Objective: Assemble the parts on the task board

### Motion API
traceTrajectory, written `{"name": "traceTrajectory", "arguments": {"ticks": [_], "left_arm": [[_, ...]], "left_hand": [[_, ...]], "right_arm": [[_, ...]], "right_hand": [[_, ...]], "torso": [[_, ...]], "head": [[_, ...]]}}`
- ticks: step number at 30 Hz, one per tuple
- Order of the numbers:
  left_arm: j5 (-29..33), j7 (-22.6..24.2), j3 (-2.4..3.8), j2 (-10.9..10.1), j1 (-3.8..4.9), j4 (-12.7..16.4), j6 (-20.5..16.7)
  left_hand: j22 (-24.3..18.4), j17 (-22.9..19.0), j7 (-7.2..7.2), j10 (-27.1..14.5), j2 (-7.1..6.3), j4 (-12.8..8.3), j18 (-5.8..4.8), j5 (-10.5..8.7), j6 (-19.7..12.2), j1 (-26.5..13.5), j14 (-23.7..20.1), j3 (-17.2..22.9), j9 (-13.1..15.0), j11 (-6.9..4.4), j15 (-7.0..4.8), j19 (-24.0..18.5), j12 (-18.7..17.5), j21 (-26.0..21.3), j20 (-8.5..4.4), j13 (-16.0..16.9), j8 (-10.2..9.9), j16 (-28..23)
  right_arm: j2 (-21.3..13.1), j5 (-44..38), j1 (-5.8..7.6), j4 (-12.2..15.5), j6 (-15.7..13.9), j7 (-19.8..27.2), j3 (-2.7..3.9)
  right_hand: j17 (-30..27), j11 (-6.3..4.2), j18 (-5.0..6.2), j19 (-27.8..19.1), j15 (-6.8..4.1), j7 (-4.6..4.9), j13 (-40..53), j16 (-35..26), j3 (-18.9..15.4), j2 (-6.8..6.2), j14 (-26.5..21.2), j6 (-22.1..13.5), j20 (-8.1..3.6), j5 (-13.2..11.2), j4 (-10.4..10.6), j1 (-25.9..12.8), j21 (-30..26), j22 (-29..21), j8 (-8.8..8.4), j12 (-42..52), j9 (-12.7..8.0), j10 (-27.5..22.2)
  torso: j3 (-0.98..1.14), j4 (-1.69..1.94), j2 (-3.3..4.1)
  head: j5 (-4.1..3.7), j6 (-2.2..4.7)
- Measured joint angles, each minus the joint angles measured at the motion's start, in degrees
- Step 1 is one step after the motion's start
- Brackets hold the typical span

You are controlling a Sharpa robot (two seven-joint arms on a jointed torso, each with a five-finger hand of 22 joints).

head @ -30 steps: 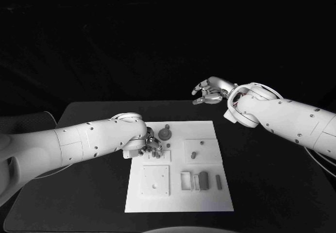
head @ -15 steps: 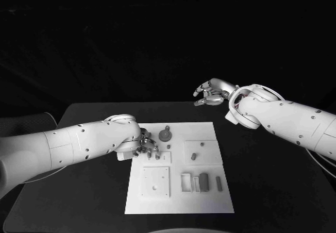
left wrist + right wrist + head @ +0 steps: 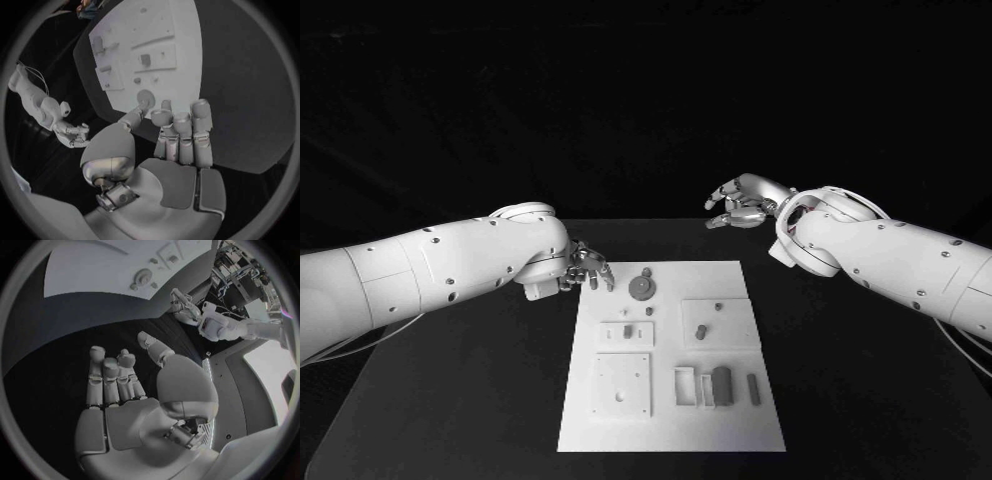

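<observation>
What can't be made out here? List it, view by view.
- Head view: parts on the task board are too small to tell seated from loose.
- Head view: the right robot hand has its palm turned away.
- Left wrist view: the left robot hand covers the board's near edge.

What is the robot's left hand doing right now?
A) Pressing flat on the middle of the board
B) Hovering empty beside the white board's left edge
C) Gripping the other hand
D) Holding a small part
B: the left hand holds nothing, its fingers apart, just off the left edge of the task board; the left wrist view shows nothing in its fingers.
</observation>
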Motion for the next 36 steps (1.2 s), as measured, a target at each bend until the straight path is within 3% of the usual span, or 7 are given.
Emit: {"name": "traceTrajectory", "arguments": {"ticks": [3,5,9,14,19,24,36], "left_arm": [[-0.51,0.05,0.23,0.63,0.56,-2.57,-0.47],[-1.12,0.24,0.23,1.68,0.62,-4.49,-0.77],[-3.14,1.13,-0.1,4.48,0.6,-7.99,-1.25],[-5.6,2.99,-1.85,7.26,0.45,-12.21,-1.23],[-6.76,4.64,-2.51,9.28,-0.42,-15.3,-0.71],[-8.12,5.92,-2.71,10.61,-1.33,-16.61,0.02],[-10.03,7.57,-2.75,11.94,-2.47,-17.83,1.6]], "left_hand": [[-0.07,-0.73,0.0,0.0,0.03,-0.54,0.0,0.0,0.0,0.54,-0.38,0.05,-0.56,0.0,0.05,-0.22,-0.49,-0.51,0.0,-0.27,-0.35,-0.31],[-0.31,-1.42,-0.75,-0.42,-0.05,-0.63,0.01,0.0,-0.75,0.62,-1.79,0.14,-1.46,-0.42,-0.01,-0.83,-1.22,-1.14,0.19,-0.6,-1.71,-0.97],[-0.9,-2.9,-0.57,-0.96,-0.05,-1.0,0.38,-0.41,-1.63,0.62,-3.95,0.2,-2.84,-0.93,-0.08,-2.05,-2.52,-2.61,0.82,-1.32,-2.56,-2.14],[-1.26,-4.04,-0.13,-1.52,-0.3,-1.65,0.79,-3.11,-2.52,1.62,-4.98,0.36,-3.85,-1.03,0.53,-2.87,-3.46,-3.78,1.26,-1.91,-3.07,-2.65],[-1.35,-4.48,0.08,-1.63,-1.29,-1.97,0.87,-3.22,-2.82,2.13,-5.55,0.04,-4.33,-0.93,0.71,-3.47,-3.69,-4.15,1.42,-2.2,-3.18,-2.7],[-1.41,-4.75,0.26,-2.19,-3.08,-1.94,0.87,-3.22,-3.25,1.34,-6.05,-0.13,-4.96,-0.69,1.18,-3.78,-4.03,-4.64,1.74,-2.3,-3.79,-2.91],[-1.24,-5.27,0.3,-2.4,-4.81,1.42,0.87,-3.22,-3.41,-0.39,-6.31,0.57,-5.84,-0.51,1.45,-3.78,-4.03,-4.87,1.75,-2.29,-4.28,-2.41]], "right_arm": [[0.06,0.0,-0.13,-0.15,0.03,0.0,-0.01],[0.13,0.0,-0.2,-0.17,0.05,0.0,-0.01],[0.36,0.0,-0.3,-0.25,0.1,0.0,-0.01],[0.51,0.0,-0.36,-0.25,0.17,0.01,-0.01],[0.66,0.0,-0.4,-0.3,0.21,0.01,-0.01],[0.76,0.0,-0.42,-0.31,0.26,0.01,-0.01],[0.98,0.0,-0.44,-0.32,0.33,0.02,-0.01]], "right_hand": [[0.0,0.09,0.01,-0.08,0.05,0.0,0.0,0.0,0.0,0.0,-0.05,-0.01,0.08,0.0,0.0,0.0,0.0,0.0,0.0,0.0,0.0,-0.09],[0.0,0.11,0.01,-0.08,0.05,0.01,0.0,0.0,0.0,0.0,-0.06,-0.01,0.08,0.0,0.0,0.0,0.0,0.0,0.0,0.0,-0.01,-0.11],[0.0,0.11,0.01,-0.08,0.05,0.01,-0.04,0.0,0.0,0.0,-0.05,-0.01,0.08,0.0,0.0,0.0,0.0,0.03,0.0,0.0,-0.05,-0.1],[-0.05,0.11,0.01,-0.09,-0.1,0.0,-0.04,0.0,0.0,0.0,0.1,-0.01,0.08,0.0,0.0,0.0,0.0,0.05,0.0,0.0,-0.05,-0.1],[-0.05,0.11,0.02,-0.09,-0.11,0.0,-0.04,0.0,0.0,0.0,0.11,0.0,0.08,0.0,0.0,0.0,0.0,0.05,0.0,0.0,-0.05,-0.1],[-0.05,0.1,0.02,-0.09,-0.11,0.0,-0.04,0.0,0.0,0.0,0.11,0.0,0.09,0.0,0.0,0.0,0.0,0.04,0.0,0.0,-0.05,-0.09],[-0.05,0.17,0.03,-0.09,-0.09,-0.05,-0.08,0.0,0.0,0.0,0.09,0.05,0.09,0.0,0.0,0.0,0.0,0.04,0.0,0.0,-0.09,0.02]], "torso": [[-0.01,0.01,0.02],[-0.02,0.01,0.03],[-0.02,-0.02,0.08],[-0.05,-0.12,0.11],[-0.08,-0.19,0.14],[-0.05,-0.22,0.14],[0.01,-0.21,0.13]], "head": [[0.05,0.18],[0.08,0.26],[0.16,0.41],[0.42,0.46],[0.54,0.47],[0.51,0.39],[0.18,0.1]]}}
